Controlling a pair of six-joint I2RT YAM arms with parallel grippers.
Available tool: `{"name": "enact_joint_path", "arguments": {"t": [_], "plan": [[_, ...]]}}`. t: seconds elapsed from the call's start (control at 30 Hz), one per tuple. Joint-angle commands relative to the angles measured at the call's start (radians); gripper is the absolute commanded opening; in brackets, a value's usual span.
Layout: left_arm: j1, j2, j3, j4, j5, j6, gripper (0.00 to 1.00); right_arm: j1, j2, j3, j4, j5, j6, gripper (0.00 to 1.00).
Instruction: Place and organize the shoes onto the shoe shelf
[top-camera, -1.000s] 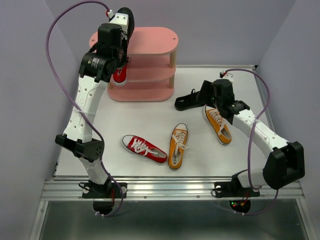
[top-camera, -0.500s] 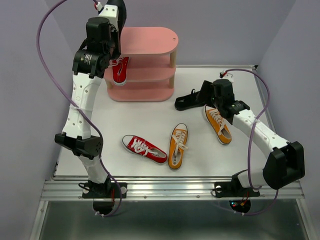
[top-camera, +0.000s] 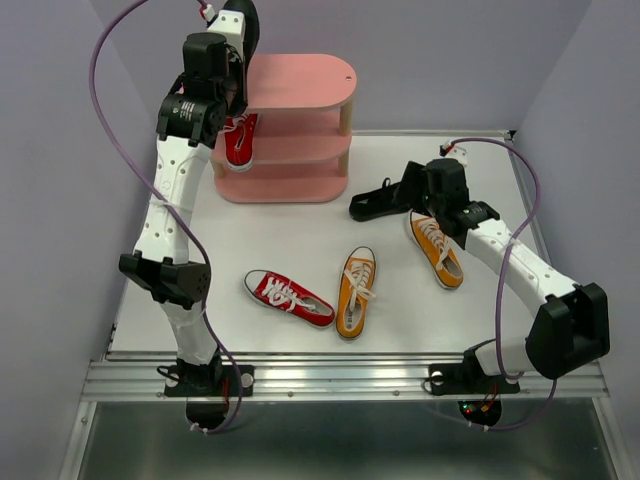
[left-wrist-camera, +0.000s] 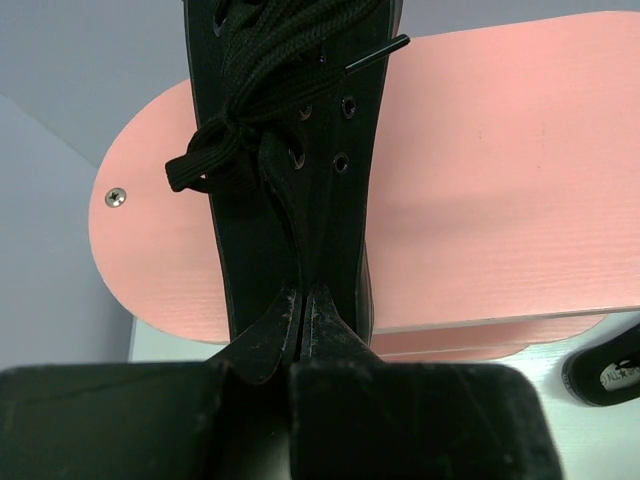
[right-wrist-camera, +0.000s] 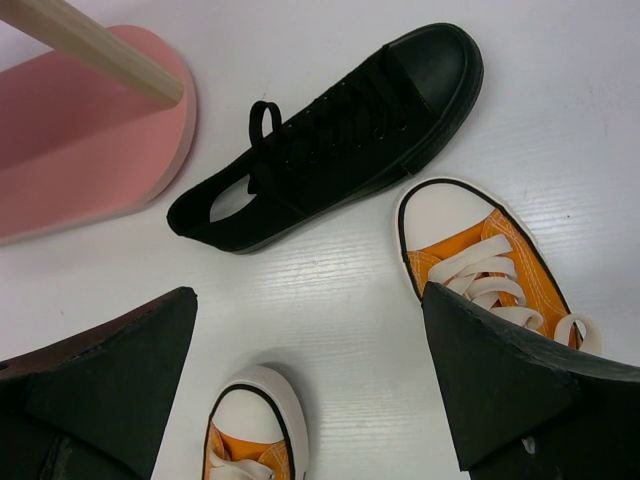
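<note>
Left gripper (left-wrist-camera: 305, 300), pinched shut on the rear of a black shoe (left-wrist-camera: 290, 150), holds it raised over the left end of the pink shelf (top-camera: 305, 80). A red shoe (top-camera: 238, 140) sits on the middle tier, at its left end. Right gripper (right-wrist-camera: 308, 300), jaws spread wide and empty, hovers over the table (top-camera: 300, 230) near the other black shoe (right-wrist-camera: 330, 140). A second red shoe (top-camera: 288, 297), an orange shoe (top-camera: 355, 291) and its mate (top-camera: 437, 248) lie on the table.

Bright, even, diffuse light; soft shadows on the white table (top-camera: 300, 240); wrist-view foregrounds at six o'clock dark, slightly blurred.
</note>
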Motion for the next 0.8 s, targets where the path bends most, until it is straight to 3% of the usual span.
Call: {"name": "enact_joint_path", "arguments": {"t": [0.0,0.3,0.33,0.37,0.47,0.73,0.77], "plan": [[0.013,-0.026,0.065,0.17,-0.013,0.023,0.0,0.011,-0.039,-0.001,0.019,0.023,0.005,1.0],[0.016,-0.007,0.052,0.173,-0.023,0.004,0.0,0.011,-0.039,-0.004,0.019,0.023,0.007,1.0],[0.016,-0.005,0.052,0.171,-0.023,0.003,0.04,0.011,-0.042,-0.004,0.019,0.025,0.005,1.0],[0.018,-0.005,0.049,0.17,-0.023,-0.002,0.18,0.011,-0.041,-0.004,0.019,0.025,0.005,1.0],[0.018,-0.011,0.039,0.168,-0.009,-0.005,0.41,0.011,-0.042,-0.004,0.016,0.025,0.007,1.0],[0.016,-0.04,0.029,0.17,0.0,-0.014,0.68,0.011,-0.039,-0.003,0.014,0.019,0.011,1.0],[0.018,-0.046,0.029,0.171,0.002,-0.017,0.75,0.011,-0.037,-0.001,0.014,0.019,0.011,1.0]]}}
